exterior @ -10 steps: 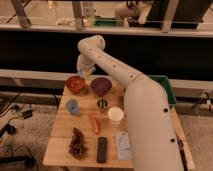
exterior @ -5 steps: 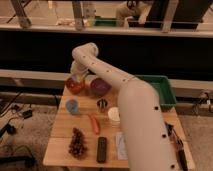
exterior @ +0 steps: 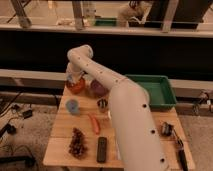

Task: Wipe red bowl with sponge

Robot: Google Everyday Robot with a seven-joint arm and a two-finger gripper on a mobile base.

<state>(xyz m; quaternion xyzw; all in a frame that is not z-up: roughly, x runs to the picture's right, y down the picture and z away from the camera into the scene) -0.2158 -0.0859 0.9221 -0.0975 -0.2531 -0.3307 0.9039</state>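
Observation:
The red bowl [exterior: 76,87] stands at the table's back left corner. My gripper [exterior: 75,79] reaches down toward it from above, at the end of the white arm that sweeps in from the lower right. The wrist covers the bowl's inside. The gripper is shut. The sponge is hidden; I cannot tell whether it is in the gripper.
A purple-maroon bowl [exterior: 97,89] sits right of the red one. On the wooden table [exterior: 60,135] are a blue cup [exterior: 72,106], a small dark can [exterior: 102,103], an orange-red stick [exterior: 94,124], a brown cluster [exterior: 77,141] and a black bar [exterior: 101,149]. A green tray [exterior: 155,90] stands at the right.
The arm has swung left and the gripper has gone from between the two bowls down toward the red bowl. The arm now hides less of the green tray.

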